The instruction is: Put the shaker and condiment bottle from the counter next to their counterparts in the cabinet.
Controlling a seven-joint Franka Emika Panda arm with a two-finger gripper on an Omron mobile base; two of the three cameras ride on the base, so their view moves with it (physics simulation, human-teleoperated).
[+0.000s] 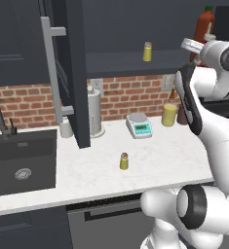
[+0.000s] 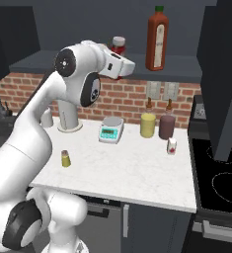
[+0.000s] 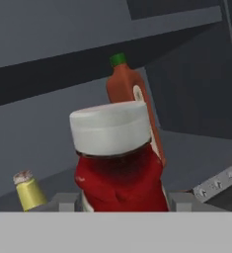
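Hand view: your gripper (image 3: 122, 200) is clamping condiment bottle (image 3: 118, 163) partway open, fingers pressing both sides of red body, white cap up. Tall sauce bottle (image 3: 132, 96) is standing behind at 12 o'clock, on cabinet shelf (image 2: 186, 68). Matching shaker (image 3: 28, 190) is sitting at 9 o'clock. Second shaker (image 1: 124, 161) is waiting on counter (image 1: 150, 160).

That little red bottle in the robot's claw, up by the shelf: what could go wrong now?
The condiment bottle is held in the gripper beside the tall sauce bottle on the cabinet shelf; a careless placement might topple it. The grip looks low on the bottle, so it might tip when released.
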